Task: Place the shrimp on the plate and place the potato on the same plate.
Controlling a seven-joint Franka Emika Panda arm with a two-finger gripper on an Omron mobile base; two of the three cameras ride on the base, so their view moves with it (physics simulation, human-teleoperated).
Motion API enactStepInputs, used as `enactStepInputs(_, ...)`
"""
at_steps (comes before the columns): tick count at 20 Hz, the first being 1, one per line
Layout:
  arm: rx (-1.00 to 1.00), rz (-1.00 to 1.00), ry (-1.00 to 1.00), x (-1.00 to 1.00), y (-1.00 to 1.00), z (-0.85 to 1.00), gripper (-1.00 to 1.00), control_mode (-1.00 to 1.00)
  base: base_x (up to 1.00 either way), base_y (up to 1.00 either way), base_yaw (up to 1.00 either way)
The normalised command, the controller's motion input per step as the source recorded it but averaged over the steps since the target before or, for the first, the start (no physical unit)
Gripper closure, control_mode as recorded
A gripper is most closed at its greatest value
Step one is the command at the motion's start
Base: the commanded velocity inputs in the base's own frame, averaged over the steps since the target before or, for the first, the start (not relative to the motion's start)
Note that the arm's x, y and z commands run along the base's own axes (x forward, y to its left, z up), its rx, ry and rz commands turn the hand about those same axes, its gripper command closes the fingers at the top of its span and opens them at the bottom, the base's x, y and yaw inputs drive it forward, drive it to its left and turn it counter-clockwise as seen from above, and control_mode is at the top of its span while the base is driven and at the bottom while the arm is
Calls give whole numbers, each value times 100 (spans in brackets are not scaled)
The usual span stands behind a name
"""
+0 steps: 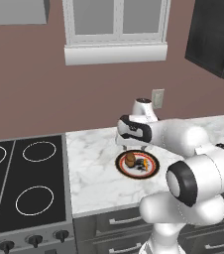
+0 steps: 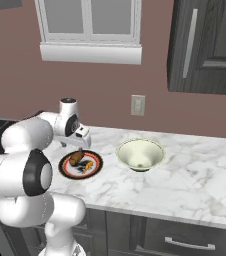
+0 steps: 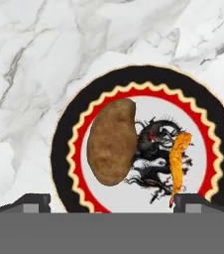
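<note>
Potato (image 3: 112,142) and shrimp (image 3: 178,163) lie parallel on plate (image 3: 69,129).

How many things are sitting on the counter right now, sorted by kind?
Plate: 1
Potato, on the plate: 1
Shrimp, on the plate: 1
Bowl, beside the plate: 1
Total: 4

Even, flat rendered lighting throughout, medium bright, no clear light source to be made out. Soft sheen seen on white arm (image 1: 193,173) shells, no hard glare. Only faint shadow cast under arm onto counter (image 2: 185,175). Hand view sharp: plate (image 3: 64,149) pattern and potato (image 3: 111,141) texture crisply rendered. Base views a bit low-res, edges slightly jagged. No blur, no edge distortion noticed.
</note>
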Motion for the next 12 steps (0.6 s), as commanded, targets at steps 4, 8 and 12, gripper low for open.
enactStepInputs(4,0,-5,0,-41,-23,75,-100,-100,0,0,0)
enactStepInputs(8,0,-3,0,-33,-22,74,-100,-100,0,0,0)
enactStepInputs(12,0,-1,0,-29,-20,69,-100,-100,0,0,0)
